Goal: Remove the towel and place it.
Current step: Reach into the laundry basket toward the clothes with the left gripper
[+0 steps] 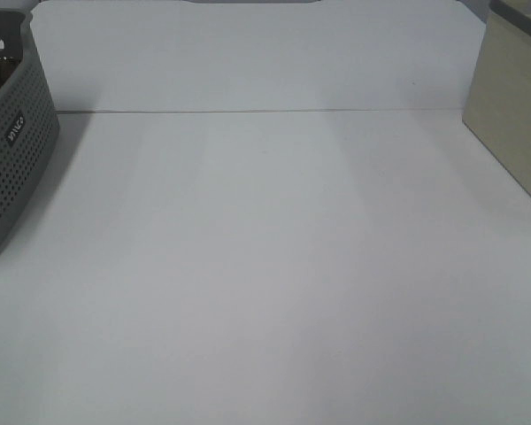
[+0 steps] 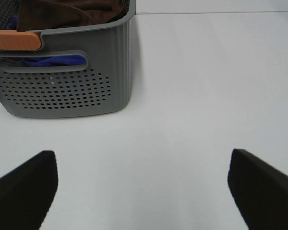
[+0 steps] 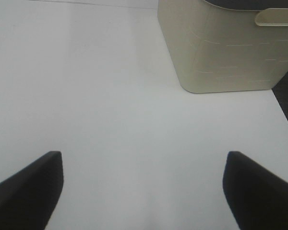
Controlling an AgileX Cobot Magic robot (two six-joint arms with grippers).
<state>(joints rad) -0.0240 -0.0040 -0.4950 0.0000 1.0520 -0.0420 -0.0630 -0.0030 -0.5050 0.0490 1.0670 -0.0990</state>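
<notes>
The dark reddish-brown towel [image 2: 69,12] lies bunched inside the grey perforated basket [image 2: 62,91], with blue cloth [image 2: 48,61] under it showing through the handle slot. In the high view the basket [image 1: 13,150] stands at the far left edge; a bit of the towel shows there. My left gripper [image 2: 143,191] is open and empty above the white table, a short way from the basket's wall. My right gripper [image 3: 143,191] is open and empty over bare table near the beige bin. Neither gripper shows in the high view.
A beige bin [image 3: 225,48] stands at the right of the table, also in the high view [image 1: 513,115]. An orange handle [image 2: 14,40] sits on the grey basket's rim. The white table [image 1: 265,266] spans between them, with a seam line at the back.
</notes>
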